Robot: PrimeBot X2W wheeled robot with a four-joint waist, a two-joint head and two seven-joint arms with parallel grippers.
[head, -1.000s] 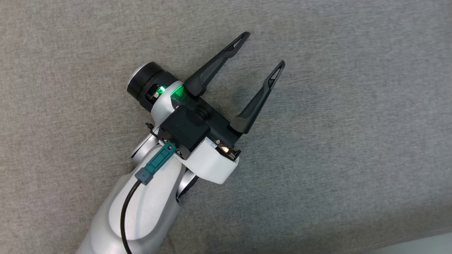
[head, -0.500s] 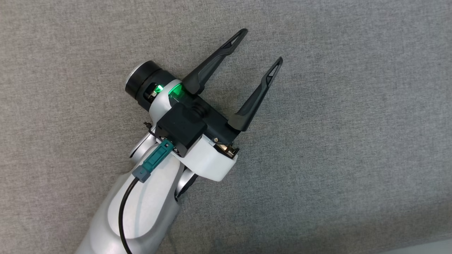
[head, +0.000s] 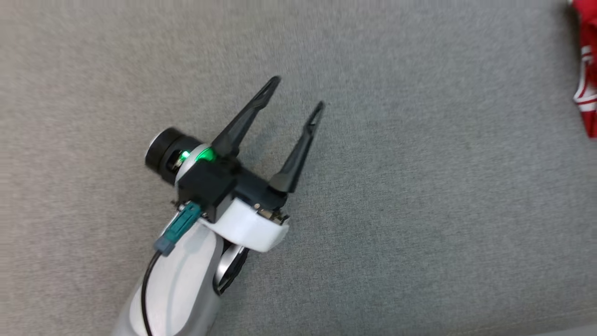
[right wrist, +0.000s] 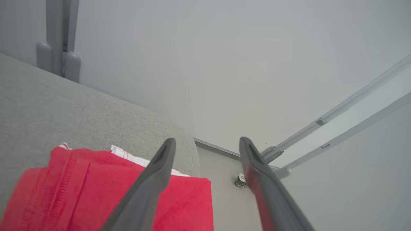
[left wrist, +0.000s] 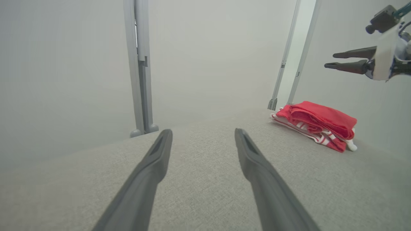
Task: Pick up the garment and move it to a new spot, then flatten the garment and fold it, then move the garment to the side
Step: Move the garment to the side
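The grey cushion [head: 419,210] takes up most of my head view, a flat stretch of woven fabric. Behind it in the wrist views stands a pale wall [left wrist: 208,48] with grey posts [left wrist: 141,64] rising from behind the cushion's far edge. The left forearm [head: 177,289] comes up from the bottom edge of the head view, white-shelled, and slants toward the cushion's middle. The garment [left wrist: 316,126] is red with white stripes and lies folded in a flat stack at the cushion's far right corner. In the head view it shows as a sliver at the upper right edge [head: 586,70]. From the right wrist I see its red top layer [right wrist: 96,192] reaching almost to the cushion's rounded corner, with a white-striped edge showing beneath. The left gripper [head: 297,92] sits low over bare fabric well apart from the garment, its fingers spread wide and nothing between them. The right gripper [left wrist: 330,60] hangs in the air above and to the right of the garment, clear of it. Its own camera shows the fingers [right wrist: 154,179] wide apart and empty, pointing past the corner. A black cable with a teal plug [head: 179,226] runs along the left wrist, and a green light [head: 203,154] glows beside it. A small caster [right wrist: 239,181] rests on the floor beyond the corner.
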